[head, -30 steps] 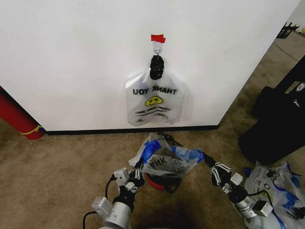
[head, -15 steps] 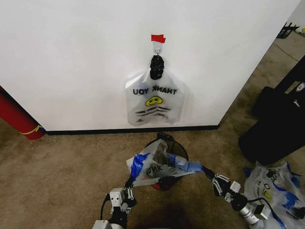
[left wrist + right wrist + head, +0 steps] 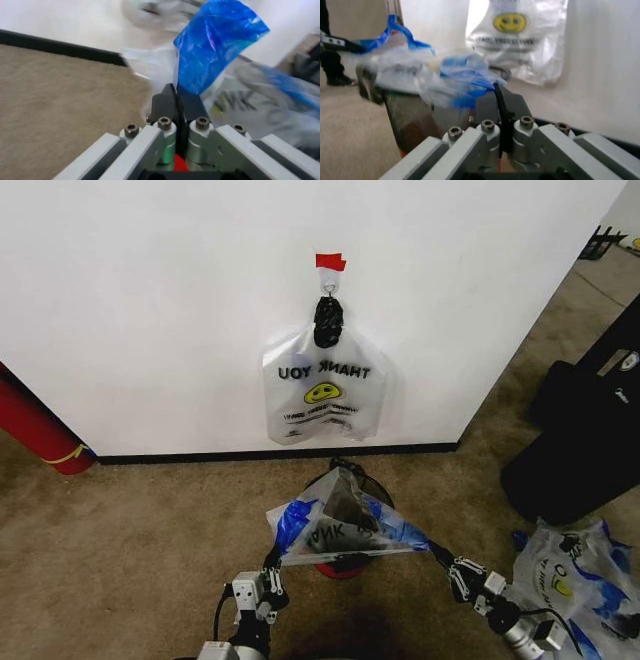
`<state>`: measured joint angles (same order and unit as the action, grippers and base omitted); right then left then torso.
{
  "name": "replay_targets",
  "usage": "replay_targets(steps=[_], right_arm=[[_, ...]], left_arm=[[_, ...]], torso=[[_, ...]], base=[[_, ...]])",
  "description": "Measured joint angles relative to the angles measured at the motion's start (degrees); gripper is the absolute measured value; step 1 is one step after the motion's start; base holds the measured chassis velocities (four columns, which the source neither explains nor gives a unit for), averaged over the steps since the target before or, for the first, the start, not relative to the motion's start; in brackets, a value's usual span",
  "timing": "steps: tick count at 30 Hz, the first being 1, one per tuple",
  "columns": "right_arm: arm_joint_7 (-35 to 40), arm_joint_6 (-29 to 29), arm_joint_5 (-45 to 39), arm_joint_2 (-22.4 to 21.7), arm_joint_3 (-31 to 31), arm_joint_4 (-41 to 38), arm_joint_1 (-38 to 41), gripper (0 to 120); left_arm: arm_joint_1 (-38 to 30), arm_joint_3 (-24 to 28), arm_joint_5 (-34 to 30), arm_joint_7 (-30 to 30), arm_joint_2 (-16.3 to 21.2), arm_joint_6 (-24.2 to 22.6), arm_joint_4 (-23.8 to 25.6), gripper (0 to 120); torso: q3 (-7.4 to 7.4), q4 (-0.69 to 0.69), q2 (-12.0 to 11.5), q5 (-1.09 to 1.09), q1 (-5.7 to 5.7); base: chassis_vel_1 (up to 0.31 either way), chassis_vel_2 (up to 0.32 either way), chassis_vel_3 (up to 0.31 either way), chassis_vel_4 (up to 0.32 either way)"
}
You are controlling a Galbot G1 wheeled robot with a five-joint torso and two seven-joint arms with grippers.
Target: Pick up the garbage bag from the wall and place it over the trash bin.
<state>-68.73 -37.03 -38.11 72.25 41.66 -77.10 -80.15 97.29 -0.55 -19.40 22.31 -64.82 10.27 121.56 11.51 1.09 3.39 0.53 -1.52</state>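
Wall (image 3: 150, 300): white with a black baseboard, standing straight ahead of me at twelve o'clock; a red tape strip (image 3: 330, 261) is sitting above a small hook (image 3: 329, 280).
Hanging bag (image 3: 322, 390): dangling from that hook against the wall, showing mirrored lettering and a yellow smiley.
Black case (image 3: 585, 430): sitting on the carpet at about two o'clock.
Spare bags (image 3: 575, 580): lying in a heap at about four o'clock, just beside my right arm.
Garbage bag (image 3: 340, 525): I am holding it stretched between both my grippers, over the trash bin's mouth, its far edge peaking toward twelve o'clock.
Trash bin (image 3: 352, 495): black mesh, red base, standing at twelve o'clock between me and the wall, partly draped by the bag.
Left gripper (image 3: 275, 556): clamped on the bag's blue handle tip at about eleven o'clock; fingers (image 3: 165, 103) are pressing together.
Right gripper (image 3: 437, 548): clenched on the other blue handle at about one o'clock.
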Motion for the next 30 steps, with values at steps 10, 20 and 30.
replay_targets(steps=[10,20,30], right_arm=[[1.4,1.2,-0.6,1.2,-2.7,-6.4,-1.2,0],[-1.4,2.8,0.5,1.1,-0.4,-6.5,-1.9,0],[-13.4,5.8,2.9,0.1,3.3,-4.7,-4.0,0]], left_arm=[[-10.4,-5.6,-3.6,-18.5,4.4,2.1,0.0,0],[-12.8,-6.8,-3.9,-22.7,9.4,-0.6,-1.4,0],[-10.6,-7.2,1.6,-19.2,11.6,-1.0,-4.3,0]], torso=[[0.01,0.02,0.0,0.00,-0.01],[0.01,0.01,0.0,-0.07,0.00],[0.00,0.02,0.0,-0.07,0.00]], base=[[0.000,0.000,0.000,0.000],[0.000,0.000,0.000,0.000],[0.000,0.000,0.000,0.000]])
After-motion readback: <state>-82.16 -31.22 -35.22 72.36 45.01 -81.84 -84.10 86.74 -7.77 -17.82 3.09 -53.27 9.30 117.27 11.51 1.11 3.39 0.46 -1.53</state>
